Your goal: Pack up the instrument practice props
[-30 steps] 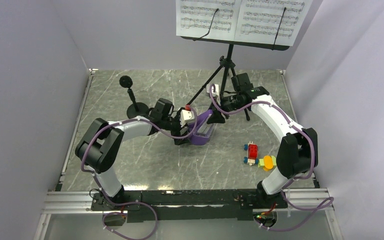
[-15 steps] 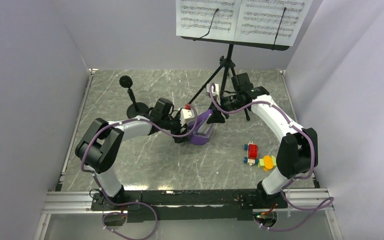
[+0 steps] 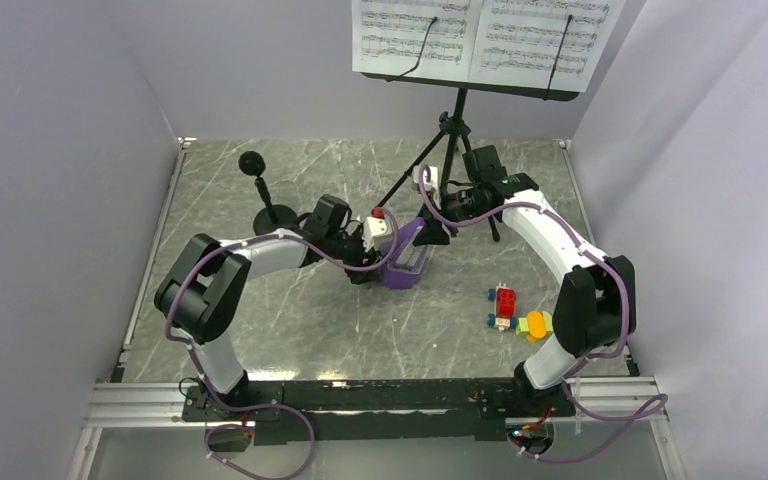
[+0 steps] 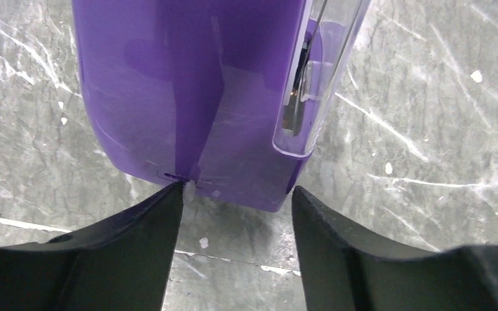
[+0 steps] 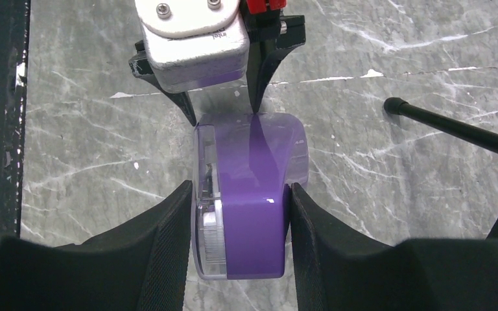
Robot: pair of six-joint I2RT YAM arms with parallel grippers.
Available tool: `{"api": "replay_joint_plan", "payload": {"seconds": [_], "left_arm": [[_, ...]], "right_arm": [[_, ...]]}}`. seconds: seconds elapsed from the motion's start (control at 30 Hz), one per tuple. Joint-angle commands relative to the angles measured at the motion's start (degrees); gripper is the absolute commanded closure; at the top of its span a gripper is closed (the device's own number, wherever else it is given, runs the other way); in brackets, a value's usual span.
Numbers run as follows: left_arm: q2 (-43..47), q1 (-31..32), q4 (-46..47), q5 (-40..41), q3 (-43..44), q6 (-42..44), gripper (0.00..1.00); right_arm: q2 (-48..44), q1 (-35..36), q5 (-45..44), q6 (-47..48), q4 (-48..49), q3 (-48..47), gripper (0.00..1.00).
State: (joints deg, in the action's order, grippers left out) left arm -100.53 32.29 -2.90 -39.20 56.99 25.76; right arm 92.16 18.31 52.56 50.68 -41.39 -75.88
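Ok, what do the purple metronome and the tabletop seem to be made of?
The metronome looks like glossy purple plastic, going by its highlights and reflections; its front cover seems clear plastic, with parts visible through it. The tabletop is grey with white marble-like veins: stone or printed laminate, unclear.

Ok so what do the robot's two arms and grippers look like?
Both the left arm and right arm have white shells, black joints and a purple cable looped alongside. The left gripper and right gripper have matte black fingers tapering to points. A white camera block sits on the left wrist.
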Motion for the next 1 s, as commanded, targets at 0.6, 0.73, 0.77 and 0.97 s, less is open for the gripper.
{"api": "replay_joint_plan", "payload": {"seconds": [0.6, 0.73, 0.77, 0.97], "left_arm": [[11.4, -5.2, -10.3, -5.2, 14.0, 3.0, 0.01], [6.9, -6.5, -22.0, -10.4, 24.3, 16.8, 0.01], [4.3, -6.5, -26.5, -11.2, 28.0, 19.5, 0.01], [-0.4, -5.8, -35.7, -13.4, 39.1, 19.8, 0.01]], "right_arm": [[-0.5, 4.9, -3.1, -11.0, -3.1, -8.3, 0.0], [-3.1, 2.9, -4.0, -12.1, -5.6, -12.6, 0.0], [-3.9, 2.1, -4.5, -12.2, -6.1, -13.0, 0.0], [-10.6, -2.9, -8.0, -13.2, -6.2, -6.8, 0.0]]}}
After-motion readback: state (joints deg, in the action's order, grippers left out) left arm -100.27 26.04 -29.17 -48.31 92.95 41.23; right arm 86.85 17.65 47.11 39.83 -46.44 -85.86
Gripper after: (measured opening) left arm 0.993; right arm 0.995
